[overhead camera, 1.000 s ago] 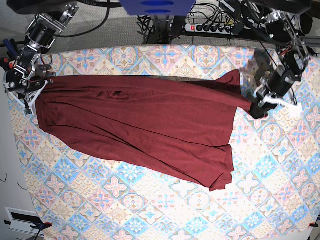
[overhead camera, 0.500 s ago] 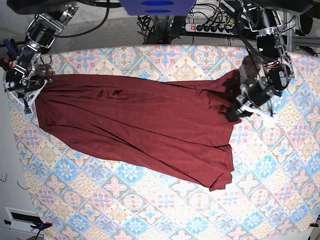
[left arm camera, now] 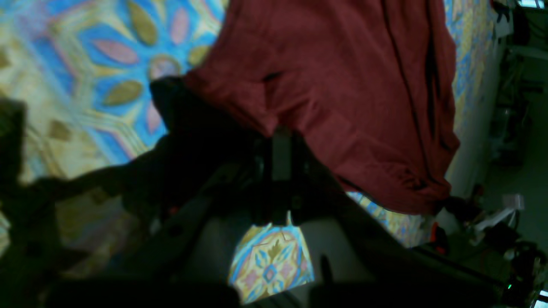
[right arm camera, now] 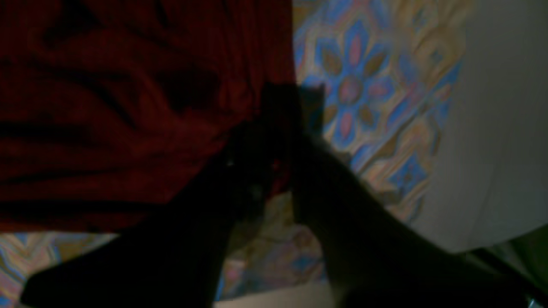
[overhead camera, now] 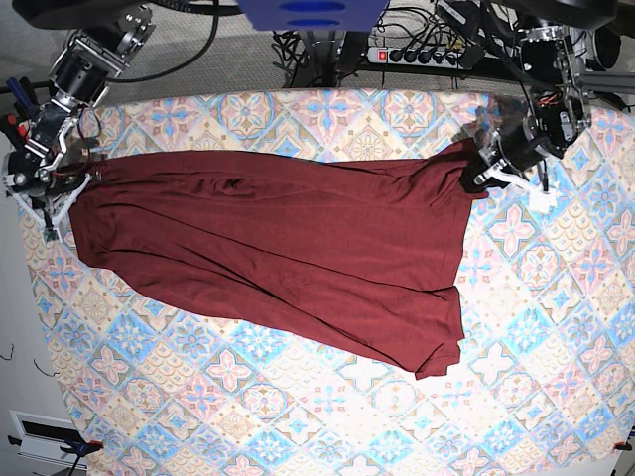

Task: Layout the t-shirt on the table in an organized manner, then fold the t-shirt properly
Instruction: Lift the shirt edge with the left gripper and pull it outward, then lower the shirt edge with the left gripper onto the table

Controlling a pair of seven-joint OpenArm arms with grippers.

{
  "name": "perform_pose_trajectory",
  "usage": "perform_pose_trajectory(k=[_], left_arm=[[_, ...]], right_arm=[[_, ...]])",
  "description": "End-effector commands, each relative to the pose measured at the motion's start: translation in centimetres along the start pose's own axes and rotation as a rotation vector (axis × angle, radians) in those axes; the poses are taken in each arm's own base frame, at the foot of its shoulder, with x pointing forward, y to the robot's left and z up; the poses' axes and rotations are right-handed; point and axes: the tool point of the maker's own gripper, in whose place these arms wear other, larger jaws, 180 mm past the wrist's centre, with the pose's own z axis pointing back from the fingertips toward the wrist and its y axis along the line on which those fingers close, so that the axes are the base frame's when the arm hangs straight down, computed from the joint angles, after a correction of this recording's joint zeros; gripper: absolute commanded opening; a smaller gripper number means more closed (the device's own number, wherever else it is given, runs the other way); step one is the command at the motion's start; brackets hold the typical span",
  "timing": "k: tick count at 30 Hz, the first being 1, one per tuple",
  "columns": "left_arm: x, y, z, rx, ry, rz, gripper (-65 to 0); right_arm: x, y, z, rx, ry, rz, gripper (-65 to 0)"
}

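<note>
The dark maroon t-shirt (overhead camera: 278, 248) lies stretched crosswise over the patterned table (overhead camera: 536, 327), with a loose corner hanging toward the near right. At the shirt's far right corner my left gripper (overhead camera: 474, 180) is shut on the cloth; the left wrist view shows the t-shirt (left arm camera: 342, 85) bunched at the left gripper (left arm camera: 274, 128). At the table's left edge my right gripper (overhead camera: 62, 193) is shut on the shirt's other end. In the right wrist view the t-shirt (right arm camera: 128, 107) runs in between the dark fingers of the right gripper (right arm camera: 280, 124).
A power strip (overhead camera: 417, 55) with cables lies behind the table's far edge. A blue mount (overhead camera: 313, 12) hangs over the far middle. The table's left edge runs just beside the right gripper, with a white box (overhead camera: 40, 431) on the floor below.
My left gripper has carried the shirt's right corner inward and then toward the far edge, lowering that corner. The right gripper has barely shifted.
</note>
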Motion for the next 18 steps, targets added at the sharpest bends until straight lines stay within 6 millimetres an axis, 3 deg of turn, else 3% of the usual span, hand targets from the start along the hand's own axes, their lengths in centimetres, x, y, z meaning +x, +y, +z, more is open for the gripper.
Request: perform_pose_trajectory(k=[1, 5, 13, 18], left_arm=[[0.9, -0.8, 0.3, -0.021, -0.021, -0.023, -65.0], [-0.9, -1.7, -0.7, -0.037, 0.069, -0.061, -63.4], [-2.1, -1.4, -0.4, -0.031, 0.132, -0.067, -45.1], [-2.7, 0.1, 0.6, 0.008, 0.161, -0.071, -28.6]], right_arm=[[1.3, -1.5, 0.8, -0.035, -0.036, 0.001, -54.8], [1.2, -1.5, 0.7, -0.033, -0.034, 0.0, -54.7], [1.2, -1.5, 0.7, -0.032, -0.033, 0.0, -54.6], [1.2, -1.5, 0.7, -0.032, -0.033, 0.0, -54.6]])
